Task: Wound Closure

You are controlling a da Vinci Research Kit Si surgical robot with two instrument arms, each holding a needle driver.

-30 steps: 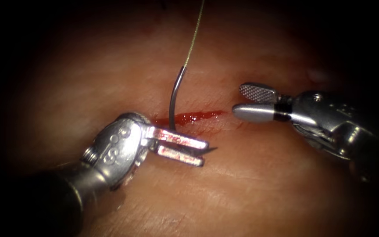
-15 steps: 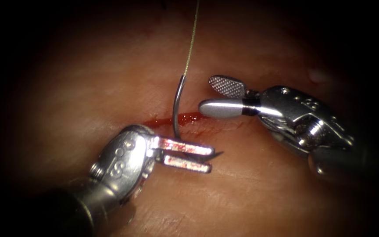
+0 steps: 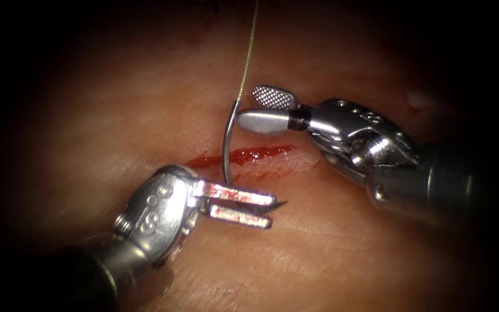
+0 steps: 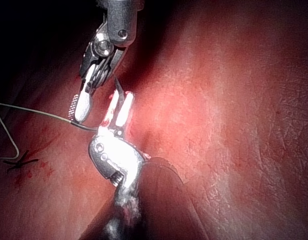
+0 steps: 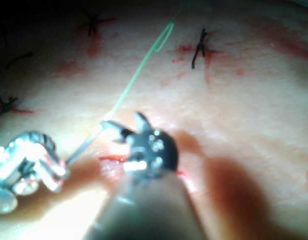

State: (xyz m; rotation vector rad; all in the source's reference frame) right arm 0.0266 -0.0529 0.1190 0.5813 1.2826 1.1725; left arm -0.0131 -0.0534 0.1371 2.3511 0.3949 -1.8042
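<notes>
Needle (image 3: 226, 141) first: we see one curved needle, held by the left tool (image 3: 241, 207) close to its point, with the tip poking out to the right of the jaws just near of the cut (image 3: 244, 156). Its body arches up over the cut to the far side, and we judge it free of the tissue (image 3: 145, 104), though the jaws hide the stretch between them. One thread (image 3: 248, 52) leaves its blunt end and runs off to the far side.

The left tool's jaws are pinched on the needle. The right tool (image 3: 261, 110) has its jaws spread and holds nothing, one of them just beside the needle's blunt end where the thread joins.

As for risks, we think a grip so close to the point lets the needle swivel or slip if anything nudges the long free arc. Were the right jaws to close at the thread joint, they could fray the thread. The exposed tip sits close over the tissue and could scratch the near edge.

Counting: one needle, one thread, one cut with red fluid (image 3: 261, 153) along it, two tools. In the right wrist view we count at least three dark finished stitches (image 5: 198, 47) on the far tissue.
</notes>
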